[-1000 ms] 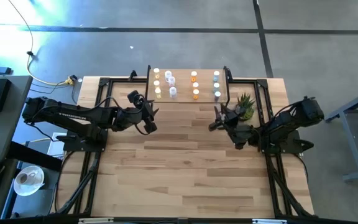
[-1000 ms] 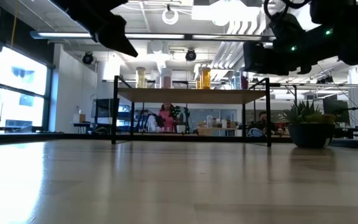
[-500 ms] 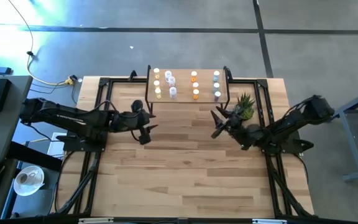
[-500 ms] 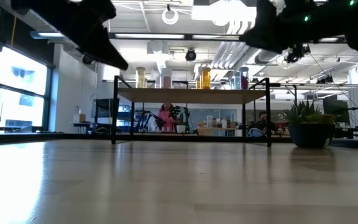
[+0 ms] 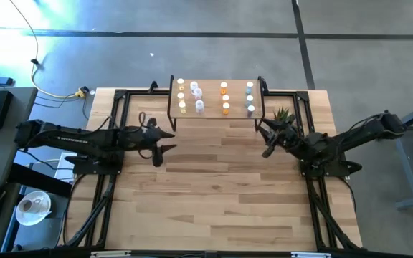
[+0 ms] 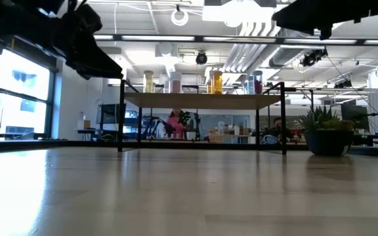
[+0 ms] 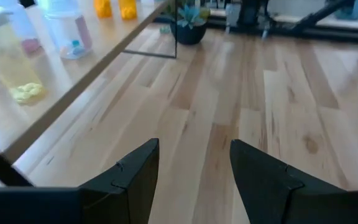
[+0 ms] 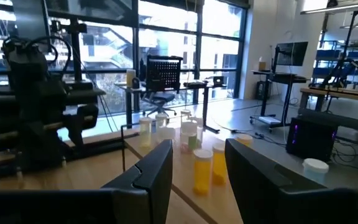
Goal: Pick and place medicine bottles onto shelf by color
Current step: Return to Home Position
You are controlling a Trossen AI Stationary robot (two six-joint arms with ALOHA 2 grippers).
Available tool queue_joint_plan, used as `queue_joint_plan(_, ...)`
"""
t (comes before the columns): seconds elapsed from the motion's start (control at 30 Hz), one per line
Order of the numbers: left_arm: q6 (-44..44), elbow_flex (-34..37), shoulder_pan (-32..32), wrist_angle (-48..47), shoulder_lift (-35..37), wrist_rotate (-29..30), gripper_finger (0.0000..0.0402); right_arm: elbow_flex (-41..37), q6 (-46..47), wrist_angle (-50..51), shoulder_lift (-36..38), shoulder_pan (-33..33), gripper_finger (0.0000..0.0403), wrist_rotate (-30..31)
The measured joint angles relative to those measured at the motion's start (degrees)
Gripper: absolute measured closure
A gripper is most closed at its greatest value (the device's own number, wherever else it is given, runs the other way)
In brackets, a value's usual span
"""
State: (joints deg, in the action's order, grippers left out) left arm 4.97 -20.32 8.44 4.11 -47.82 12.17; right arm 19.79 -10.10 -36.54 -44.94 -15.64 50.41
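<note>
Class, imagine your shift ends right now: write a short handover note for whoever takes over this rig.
The left hand is open and empty, above the table off the shelf's left front corner.
The right hand is open and empty, beside the potted plant.
The medicine bottles all stand on the shelf in colour columns: yellow, clear, orange, blue, left to right in the high view.
Done: no bottle shows on the table.
Left: seemingly only parking both arms.

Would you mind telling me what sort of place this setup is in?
Most likely a robotics lab or open workshop: bare concrete floor around the table, exposed ducts and strip lights overhead, and an office chair by tall windows.
</note>
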Motion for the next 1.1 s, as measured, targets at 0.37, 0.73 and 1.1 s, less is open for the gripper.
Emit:
queue_joint_plan(0.37, 0.98, 10.68, 2.09, 5.69, 13.0, -3.23, 0.0213, -0.02, 12.61, 26.29, 11.73, 0.0, 0.0263, -0.52)
queue_joint_plan(0.73, 2.38, 16.66, 5.54, 6.57, 23.31, -9.25, 0.0213, -0.04, 23.14, 33.67, 9.17, 0.02, 0.0263, -3.19)
queue_joint_plan(1.1, 2.57, 19.67, 8.43, 6.54, 27.57, -14.13, 0.0213, -0.04, 25.64, 35.5, 5.17, 0.02, 0.0263, -5.22)
